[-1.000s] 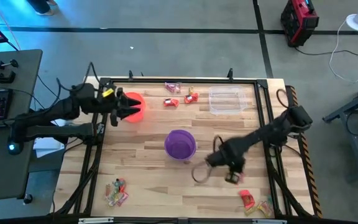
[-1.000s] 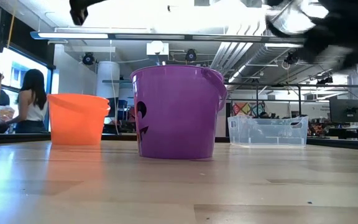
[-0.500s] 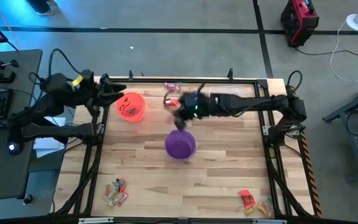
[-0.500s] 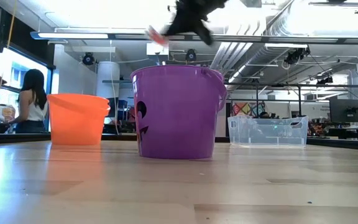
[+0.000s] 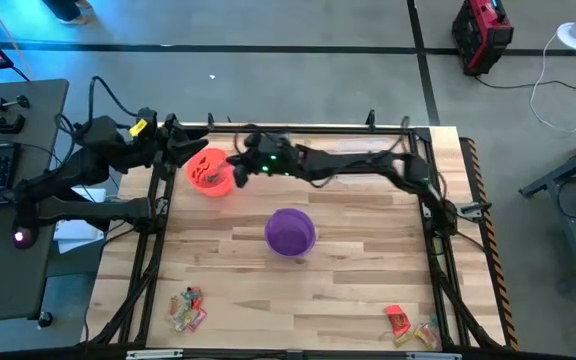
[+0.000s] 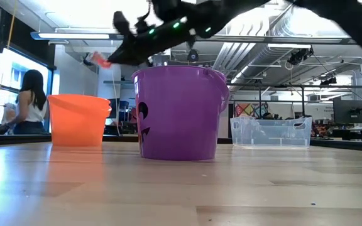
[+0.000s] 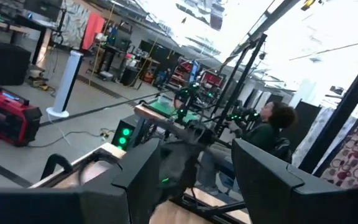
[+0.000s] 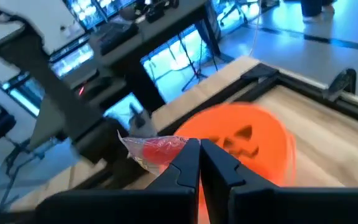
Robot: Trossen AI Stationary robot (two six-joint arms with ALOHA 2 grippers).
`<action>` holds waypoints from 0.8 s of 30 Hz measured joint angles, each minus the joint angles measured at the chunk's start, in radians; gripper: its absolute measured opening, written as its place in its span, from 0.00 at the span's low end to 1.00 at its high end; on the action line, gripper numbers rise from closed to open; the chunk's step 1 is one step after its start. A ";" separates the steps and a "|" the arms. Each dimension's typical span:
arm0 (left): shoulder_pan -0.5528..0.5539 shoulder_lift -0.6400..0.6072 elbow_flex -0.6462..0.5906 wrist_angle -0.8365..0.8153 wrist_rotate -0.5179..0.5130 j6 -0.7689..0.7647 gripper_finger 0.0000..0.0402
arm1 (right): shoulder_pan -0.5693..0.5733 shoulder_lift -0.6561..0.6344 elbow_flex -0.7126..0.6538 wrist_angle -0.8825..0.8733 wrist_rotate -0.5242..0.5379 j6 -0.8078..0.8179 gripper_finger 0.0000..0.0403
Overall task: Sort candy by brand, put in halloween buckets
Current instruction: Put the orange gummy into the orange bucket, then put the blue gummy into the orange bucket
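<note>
The orange bucket (image 5: 210, 172) stands on its base near the table's far left; the purple bucket (image 5: 290, 232) stands mid-table. My right gripper (image 5: 234, 166) reaches across the far side and hovers by the orange bucket's right rim, shut on a red-wrapped candy (image 6: 99, 61) that is above the orange bucket (image 6: 78, 119) in the low view. My left gripper (image 5: 190, 143) is open, just off the orange bucket's far-left side. Loose candy lies in a pile near the near-left corner (image 5: 186, 308) and in another near the near-right corner (image 5: 408, 325). My right gripper (image 8: 199, 146) pinches the red candy by one end of its wrapper (image 8: 166, 148) between the two fingertips. The candy sticks out past the fingertips, lifted clear, above the orange bucket (image 8: 253, 140).
A clear plastic tub (image 6: 270, 132) stands toward the far right, behind the purple bucket (image 6: 180, 113). My right arm spans the table's far strip. Bare wood lies between the purple bucket and the near candy piles. People stand in the room beyond the table.
My right gripper swung from the table's near right to the far middle, then toward the left edge until it came over the orange bucket, carrying the red candy the whole way. My left gripper drew back from over the orange bucket toward the left edge.
</note>
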 joint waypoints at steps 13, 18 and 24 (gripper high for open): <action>0.000 0.009 0.000 0.003 -0.003 0.000 0.47 | -0.025 0.355 0.473 -0.154 -0.009 0.044 0.02; 0.000 0.010 0.000 0.001 -0.003 0.000 0.47 | -0.027 0.365 0.514 -0.227 -0.056 0.037 0.20; 0.000 0.009 0.000 0.001 -0.003 0.019 0.47 | -0.046 0.326 0.504 -0.348 -0.121 -0.015 0.48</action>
